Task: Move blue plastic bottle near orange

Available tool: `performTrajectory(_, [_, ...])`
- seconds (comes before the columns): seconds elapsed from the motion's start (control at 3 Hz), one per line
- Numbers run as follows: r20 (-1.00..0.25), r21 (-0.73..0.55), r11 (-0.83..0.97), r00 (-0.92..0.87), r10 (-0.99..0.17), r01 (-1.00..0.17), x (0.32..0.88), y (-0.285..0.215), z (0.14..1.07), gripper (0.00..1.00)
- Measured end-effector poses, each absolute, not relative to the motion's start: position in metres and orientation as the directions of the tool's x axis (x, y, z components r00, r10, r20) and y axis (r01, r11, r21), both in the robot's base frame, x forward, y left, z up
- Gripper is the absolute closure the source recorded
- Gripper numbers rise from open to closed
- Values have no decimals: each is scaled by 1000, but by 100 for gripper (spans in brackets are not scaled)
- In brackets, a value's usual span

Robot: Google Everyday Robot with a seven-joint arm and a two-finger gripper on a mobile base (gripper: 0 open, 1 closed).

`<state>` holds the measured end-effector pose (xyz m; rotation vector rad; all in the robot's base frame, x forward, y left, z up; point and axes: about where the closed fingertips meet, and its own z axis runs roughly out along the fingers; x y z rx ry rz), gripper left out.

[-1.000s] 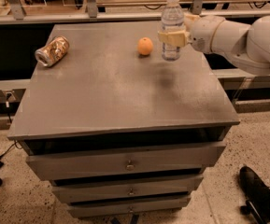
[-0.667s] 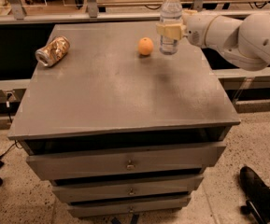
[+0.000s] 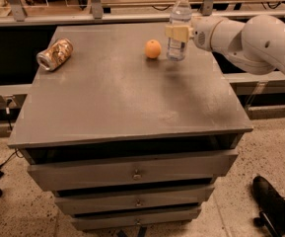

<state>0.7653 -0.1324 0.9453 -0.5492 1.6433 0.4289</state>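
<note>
The tool, clamped on the upright blue plastic bottle, has carried it slightly left. The bottle is now just beside the orange. Release likely remains.

Bottle in tool, right of orange

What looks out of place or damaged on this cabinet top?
The gold can, back left, lies on its side and looks dented. Otherwise nothing: the orange sits beside the upright blue plastic bottle, which the gripper holds at the back right.
</note>
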Motion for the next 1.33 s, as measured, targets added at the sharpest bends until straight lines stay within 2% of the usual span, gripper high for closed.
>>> performTrajectory(0.33, [-993, -1, 823, -94, -66, -567, 767, -137, 938, 82])
performTrajectory(0.67, [-998, 10, 814, -51, -24, -580, 768, -138, 934, 58])
performTrajectory(1.33, [-999, -25, 783, -15, -43, -622, 766, -124, 933, 12])
